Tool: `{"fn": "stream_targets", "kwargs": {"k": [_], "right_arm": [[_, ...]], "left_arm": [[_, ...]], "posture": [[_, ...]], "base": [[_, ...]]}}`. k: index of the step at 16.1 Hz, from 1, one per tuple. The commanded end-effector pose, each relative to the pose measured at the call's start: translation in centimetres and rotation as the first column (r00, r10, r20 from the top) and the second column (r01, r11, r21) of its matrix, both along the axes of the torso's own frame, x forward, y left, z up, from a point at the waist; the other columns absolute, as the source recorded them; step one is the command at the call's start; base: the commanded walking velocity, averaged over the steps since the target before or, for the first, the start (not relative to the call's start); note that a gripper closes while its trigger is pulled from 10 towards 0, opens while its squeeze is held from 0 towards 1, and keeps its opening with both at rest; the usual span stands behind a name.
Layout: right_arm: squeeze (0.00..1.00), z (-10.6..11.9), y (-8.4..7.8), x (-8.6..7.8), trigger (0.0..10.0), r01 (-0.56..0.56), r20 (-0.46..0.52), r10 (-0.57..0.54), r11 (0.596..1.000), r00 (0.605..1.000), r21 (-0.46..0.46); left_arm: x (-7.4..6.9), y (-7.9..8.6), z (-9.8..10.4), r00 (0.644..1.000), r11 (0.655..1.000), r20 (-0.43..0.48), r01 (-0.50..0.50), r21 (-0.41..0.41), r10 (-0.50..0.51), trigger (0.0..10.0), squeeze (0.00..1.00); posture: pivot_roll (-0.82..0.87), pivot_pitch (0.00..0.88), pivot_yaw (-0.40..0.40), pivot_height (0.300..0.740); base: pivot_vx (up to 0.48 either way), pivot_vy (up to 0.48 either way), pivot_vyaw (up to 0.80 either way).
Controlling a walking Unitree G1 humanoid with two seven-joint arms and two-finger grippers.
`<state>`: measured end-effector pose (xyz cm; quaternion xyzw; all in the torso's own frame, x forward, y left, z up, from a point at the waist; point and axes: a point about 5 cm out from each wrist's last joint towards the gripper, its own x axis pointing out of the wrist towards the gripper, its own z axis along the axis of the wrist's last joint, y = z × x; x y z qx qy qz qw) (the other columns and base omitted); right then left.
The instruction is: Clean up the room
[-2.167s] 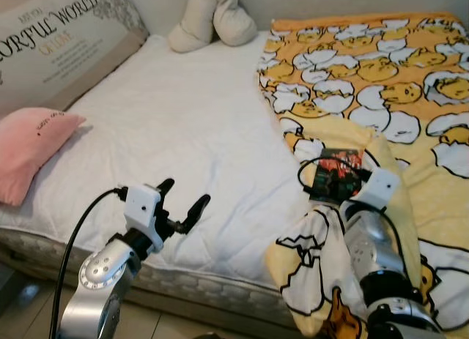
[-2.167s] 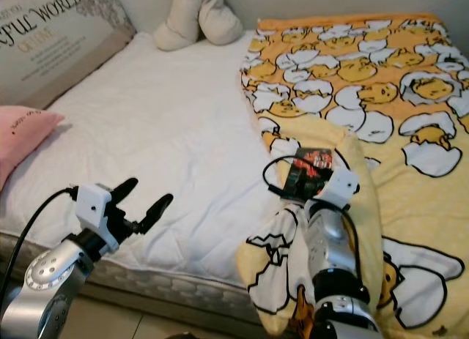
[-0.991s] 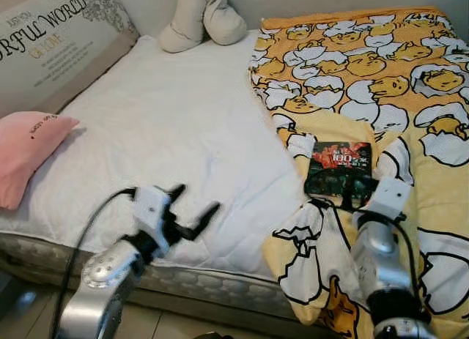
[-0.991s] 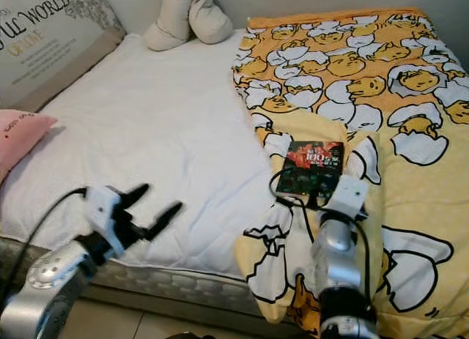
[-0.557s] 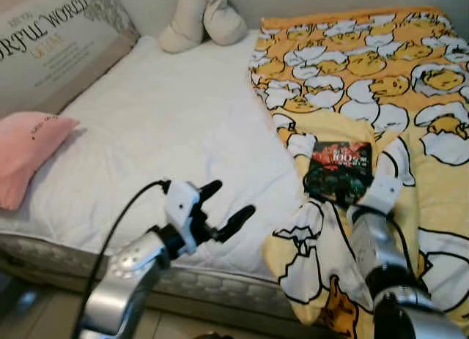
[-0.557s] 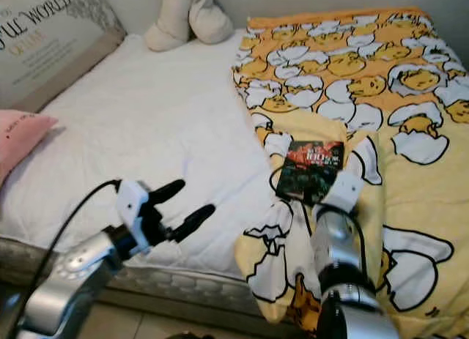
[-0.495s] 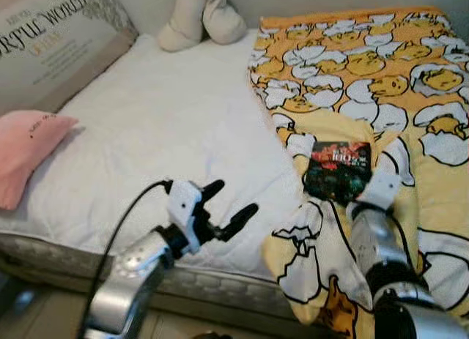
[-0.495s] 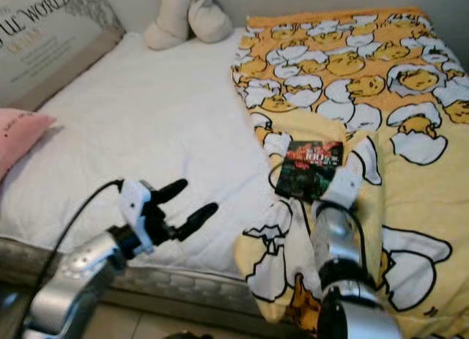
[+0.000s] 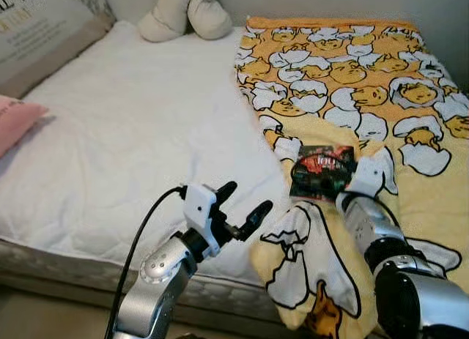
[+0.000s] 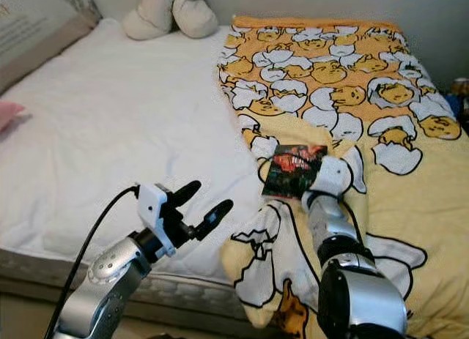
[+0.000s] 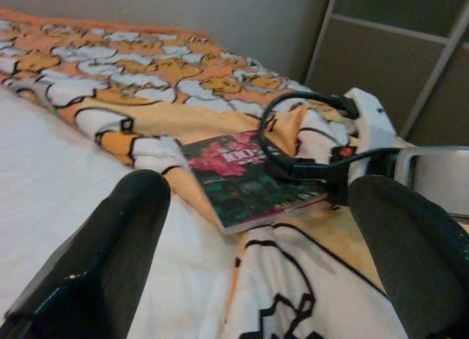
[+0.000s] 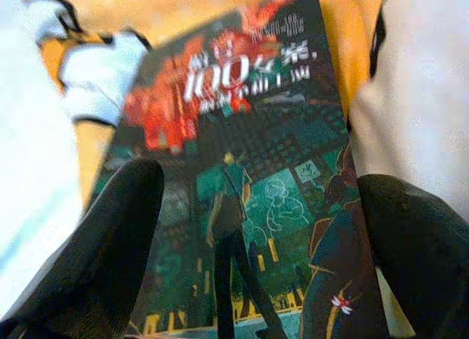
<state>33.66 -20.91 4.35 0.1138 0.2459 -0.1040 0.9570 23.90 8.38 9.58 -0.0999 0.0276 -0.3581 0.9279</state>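
**Right gripper closing in on the book on the bed**

The step in hand appears to be picking up the book [image 9: 323, 170], which is lying flat on the yellow duck-print blanket [image 9: 344, 75] near the edge of the white mattress [image 9: 139, 134]. The right gripper [image 12: 253, 207] is reaching forward low over the blanket, its fingers [image 12: 95, 236] spread wide and straddling the cover. The next move probably calls for lowering and closing on the book's near edge. The left gripper [image 9: 238, 207] is hovering over the mattress edge, fingers parted and holding nothing.
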Motion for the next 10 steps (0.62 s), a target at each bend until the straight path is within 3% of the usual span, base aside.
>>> {"fn": "stream_targets", "kwargs": {"k": [1, 5, 9, 10], "right_arm": [[0.00, 0.4, 0.5, 0.4, 10.0, -0.003, 0.001, 0.003, 1.000, 1.000, 0.016], [0.00, -0.6, 0.9, -0.2, 10.0, 0.016, -0.035, -0.015, 0.999, 0.999, 0.041], [0.00, -1.5, 1.1, -0.8, 10.0, 0.080, -0.095, -0.065, 0.983, 0.993, 0.166], [0.00, -1.6, 1.3, -0.8, 4.3, 0.094, -0.105, -0.072, 0.971, 0.992, 0.219]], "left_arm": [[0.1, 0.7, -0.3, 0.999, 0.999, 0.002, -0.034, 0.020, 0.034, 10.0, 0.00], [0.1, 0.8, -0.2, 0.999, 0.999, 0.011, -0.034, 0.025, 0.033, 10.0, 0.00], [-0.6, -0.1, 0.2, 0.998, 0.999, 0.024, 0.053, 0.006, -0.054, 10.0, 0.00], [-0.7, -0.3, 0.1, 0.998, 0.999, 0.021, 0.054, 0.005, -0.055, 10.0, 0.00]], "posture": [[-0.08, 0.000, 0.053, 0.740], [-0.07, 0.000, 0.065, 0.740], [-0.07, 0.000, 0.066, 0.740], [-0.08, 0.000, 0.065, 0.740]], "base": [[0.000, 0.000, 0.00], [0.000, 0.000, 0.00], [0.000, 0.000, 0.00], [0.000, 0.000, 0.00]]}}
